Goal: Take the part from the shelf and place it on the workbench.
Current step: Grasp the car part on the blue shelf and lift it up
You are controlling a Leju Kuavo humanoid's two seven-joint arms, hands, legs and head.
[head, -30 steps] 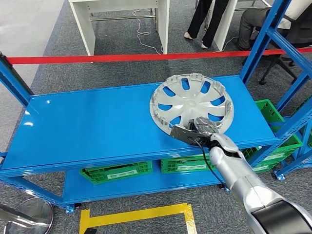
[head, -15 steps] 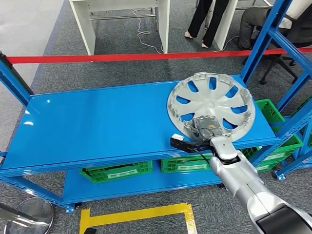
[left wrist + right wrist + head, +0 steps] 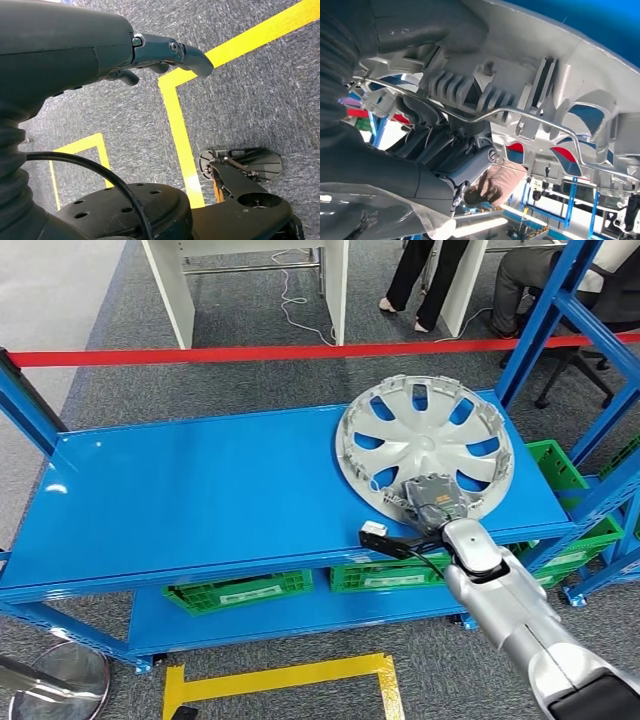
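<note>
The part is a silver hubcap with several spoke openings, tilted over the right end of the blue shelf's top deck. My right hand grips its near rim, with the silver arm reaching in from the lower right. From the right wrist view, the dark fingers curl behind the hubcap's ribbed underside and its wire ring. In the left wrist view my left hand hangs over the grey floor with its fingers stretched out and nothing in them.
Green crates sit on the lower deck. Blue uprights stand close at the right of the hubcap. A red barrier tape runs behind the shelf, with a white table and people's legs beyond. Yellow tape marks the floor.
My right hand has carried the hubcap to the right along the deck and tipped it up, then eased it slightly back left.
</note>
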